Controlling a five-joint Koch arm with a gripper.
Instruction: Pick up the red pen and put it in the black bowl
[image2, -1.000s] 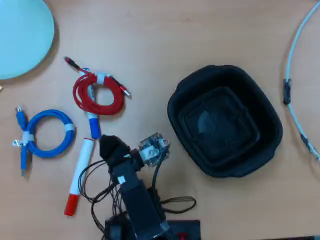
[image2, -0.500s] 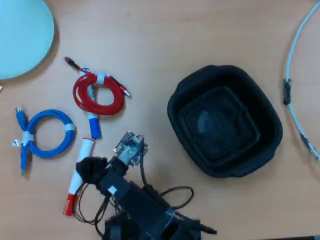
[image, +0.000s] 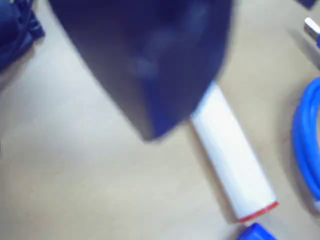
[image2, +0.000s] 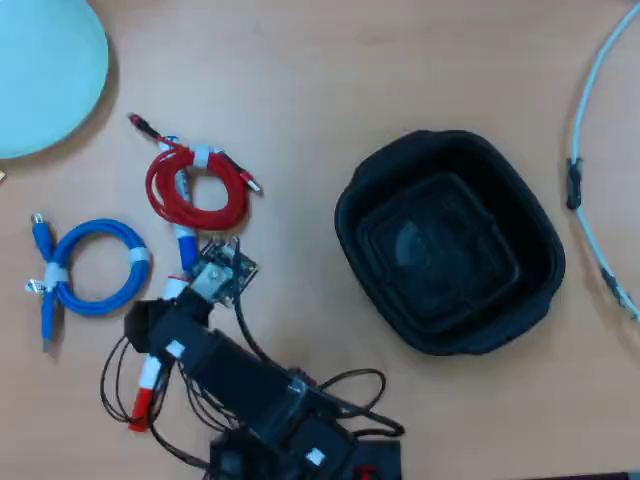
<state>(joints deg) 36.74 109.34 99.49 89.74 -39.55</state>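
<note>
The thick white-barrelled red pen lies near the counter's front-left edge, partly under the gripper. Whether the jaws are spread, I cannot tell. This looks like the approach: next, settle astride the barrel, pinch, then carry to the matte black bowl.

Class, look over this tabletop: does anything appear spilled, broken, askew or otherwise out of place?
Nothing stands out. The black bowl sits upright and empty, the red cable and blue cable lie neatly coiled, and the red pen lies flat, intact, partly under the gripper.
</note>
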